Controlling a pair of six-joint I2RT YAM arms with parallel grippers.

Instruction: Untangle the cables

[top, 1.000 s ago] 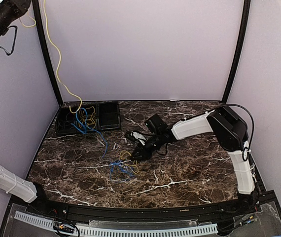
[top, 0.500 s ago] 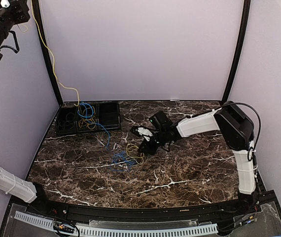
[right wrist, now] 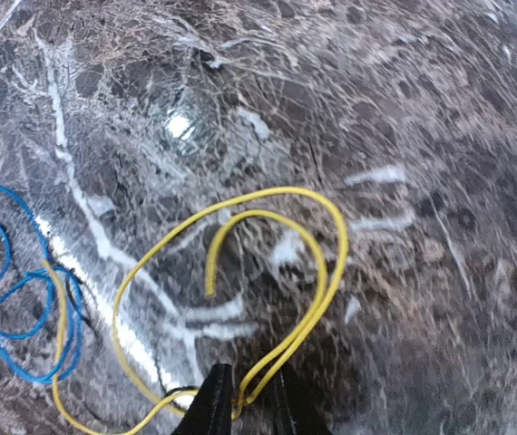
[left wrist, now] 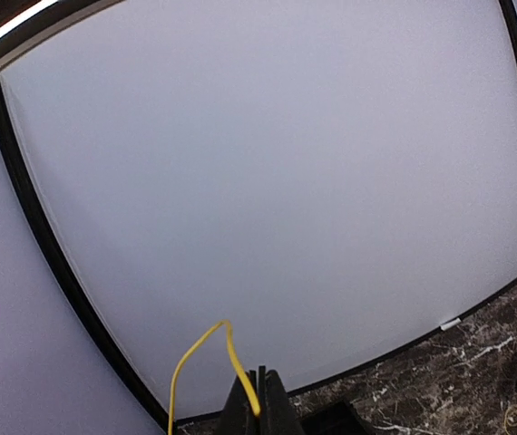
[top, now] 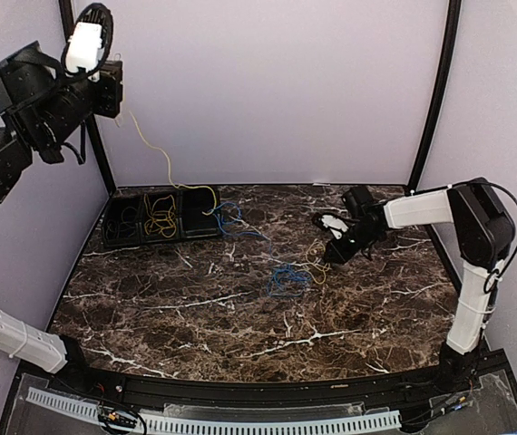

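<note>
The yellow cable point(top: 163, 154) runs from my raised left gripper point(top: 116, 101) down to the black tray, and some of it is bundled in the tray. It shows again as loops point(top: 316, 265) on the table by my right gripper point(top: 329, 256). The left wrist view shows my left gripper point(left wrist: 260, 403) shut on the yellow cable point(left wrist: 206, 340). The right wrist view shows my right gripper point(right wrist: 243, 403) low over the marble, slightly open around a doubled strand of the yellow cable point(right wrist: 326, 290). The blue cable point(top: 286, 276) lies bunched left of those loops, with a strand back toward the tray. It also shows in the right wrist view point(right wrist: 14, 308).
A black tray point(top: 199, 222) with three compartments stands at the back left of the marble table point(top: 240, 335). Black frame posts point(top: 431, 100) rise at the back corners, with pale walls around. A white slotted rail point(top: 240, 421) runs along the near edge.
My right gripper has pulled to the right, dragging the yellow loops and blue bunch with it. My left arm has swung in from the top-left corner, still holding the yellow cable high.
</note>
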